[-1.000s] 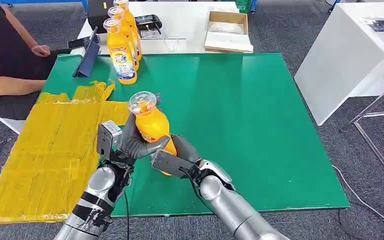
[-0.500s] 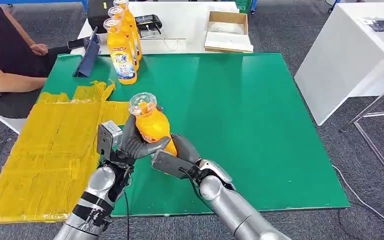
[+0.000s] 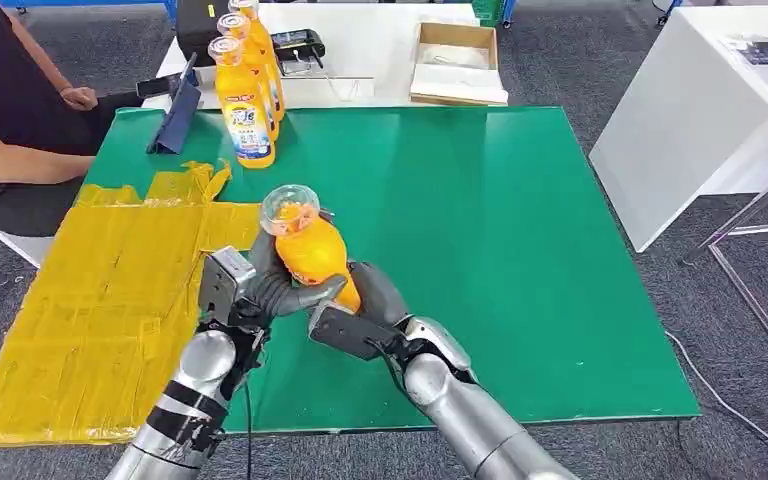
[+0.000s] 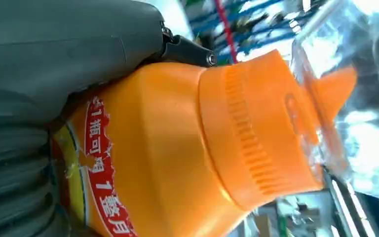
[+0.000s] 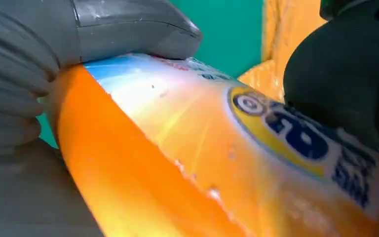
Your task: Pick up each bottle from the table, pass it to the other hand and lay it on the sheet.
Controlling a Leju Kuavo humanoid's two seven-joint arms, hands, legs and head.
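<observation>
Green-topped bench [image 3: 520,250] on grey carpet, crinkled yellow plastic sheet [image 3: 90,310] at its left. Both robot hands, left [image 3: 270,285] and right [image 3: 360,315], clasp the orange plastic bottle [image 3: 310,250] above the bench, beside the sheet's edge.

A person's arm [image 3: 20,160] rests at the green table [image 3: 520,250]; cardboard box [image 3: 455,62] behind; white cabinet [image 3: 700,120] aside.

Floor: grey carpet [image 3: 570,70], upper centre.
Furniture: white table [image 3: 380,50] upper centre; white cabinet [image 3: 700,120] upper right.
</observation>
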